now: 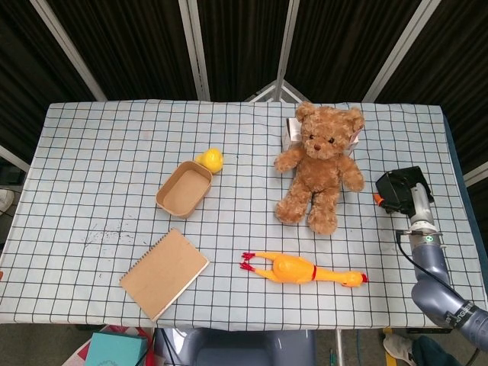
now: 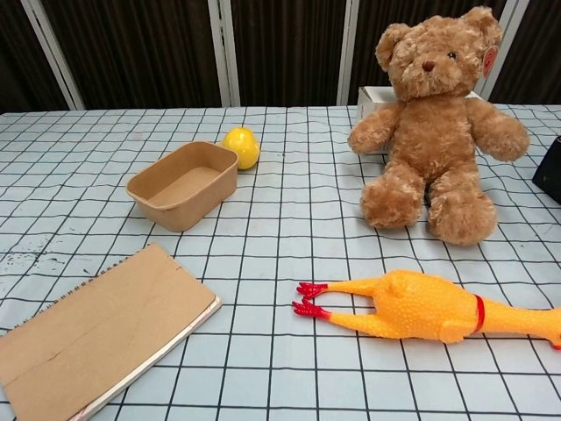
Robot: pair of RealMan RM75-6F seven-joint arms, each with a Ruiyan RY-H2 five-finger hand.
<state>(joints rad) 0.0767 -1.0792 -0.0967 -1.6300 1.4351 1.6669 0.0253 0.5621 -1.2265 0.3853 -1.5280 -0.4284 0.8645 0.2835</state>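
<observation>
My right hand (image 1: 399,197) reaches in from the right edge of the head view and lies over the black box (image 1: 395,177), dark against dark, so how its fingers stand is unclear. An orange tip shows at the box's left side. The silver forearm (image 1: 427,252) runs back to the lower right corner. The chest view shows only a sliver of the black box (image 2: 552,172) and no hand. My left hand appears in neither view. A brown teddy bear (image 1: 319,164) sits left of the box, and a yellow rubber chicken (image 1: 303,269) lies in front of it.
A brown paper tray (image 1: 184,188) stands mid-table with a small yellow toy (image 1: 211,159) behind it. A brown spiral notebook (image 1: 164,272) lies near the front left. A white box (image 1: 290,130) sits behind the bear. The checked cloth (image 1: 99,175) covers the table.
</observation>
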